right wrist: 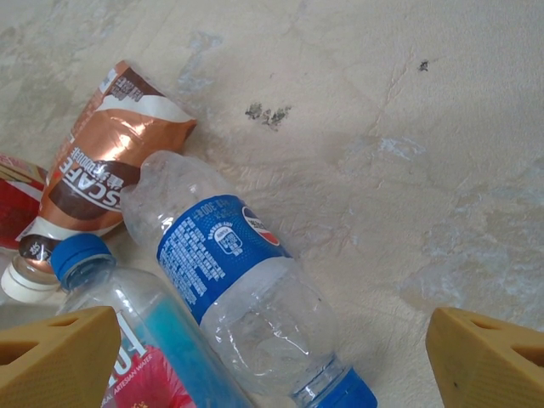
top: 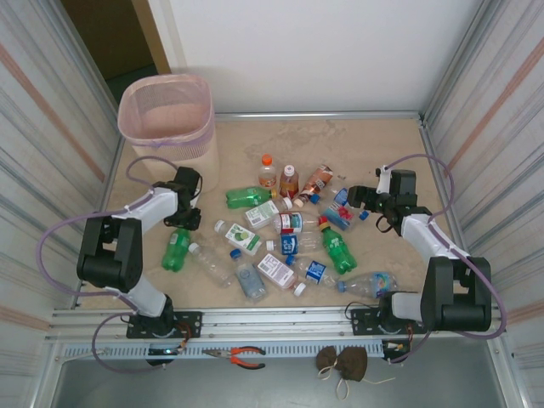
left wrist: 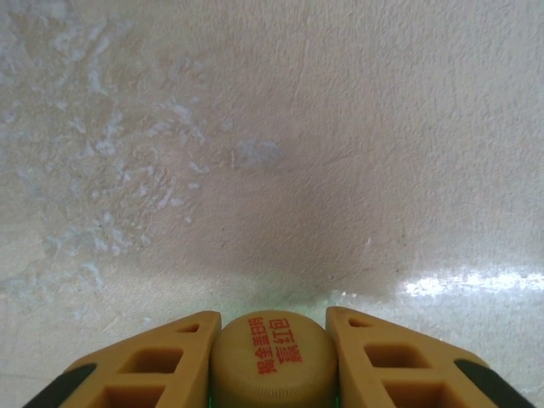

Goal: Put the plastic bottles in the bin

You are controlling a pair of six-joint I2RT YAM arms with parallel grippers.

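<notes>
Several plastic bottles [top: 289, 229] lie scattered across the middle of the table. The bin [top: 166, 115], beige with a pink liner, stands at the far left corner. My left gripper [top: 184, 223] is down at the top end of a green bottle [top: 176, 251]. The left wrist view shows this gripper [left wrist: 272, 327] shut on the bottle's tan cap [left wrist: 272, 361], which has red writing. My right gripper [top: 355, 197] hangs open [right wrist: 270, 327] above a clear bottle with a blue label [right wrist: 229, 255]. Beside it lie a brown-labelled bottle [right wrist: 102, 161] and a blue-capped bottle [right wrist: 127, 340].
Corrugated walls close in the table on the left and right. Orange-handled pliers [top: 246, 355] and a brown pouch [top: 342, 361] lie on the front rail. Bare tabletop [top: 382, 153] stretches behind the bottle pile, between the bin and the right wall.
</notes>
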